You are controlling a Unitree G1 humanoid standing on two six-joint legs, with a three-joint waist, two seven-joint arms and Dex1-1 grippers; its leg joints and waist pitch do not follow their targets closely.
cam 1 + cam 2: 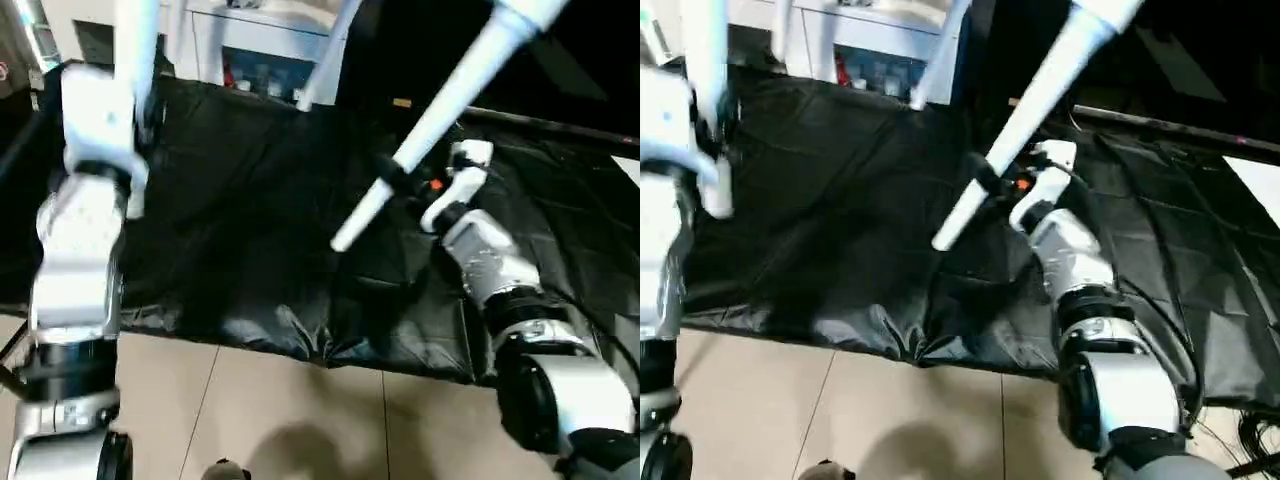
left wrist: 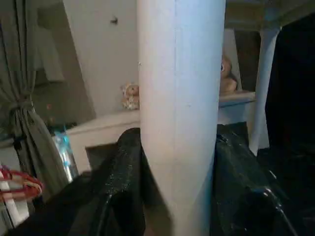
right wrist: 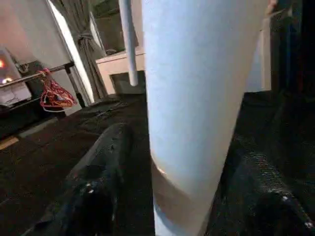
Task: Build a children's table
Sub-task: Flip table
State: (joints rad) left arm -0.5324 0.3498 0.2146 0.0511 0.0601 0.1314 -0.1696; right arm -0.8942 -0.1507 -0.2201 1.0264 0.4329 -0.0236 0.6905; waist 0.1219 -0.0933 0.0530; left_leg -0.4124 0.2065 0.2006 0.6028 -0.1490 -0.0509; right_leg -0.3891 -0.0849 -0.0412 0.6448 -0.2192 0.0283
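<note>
Overhead, the right gripper clamps a white table leg slanting down-left above the black sheet; the left gripper clamps another leg, held nearly vertical.

The left arm rises at the left, silver forearm nearly upright. The left end effector has its two black fingers set on either side of a white table leg. The right arm reaches forward, wrist bent inward. The right end effector has black fingers flanking a second, tilted leg.
</note>
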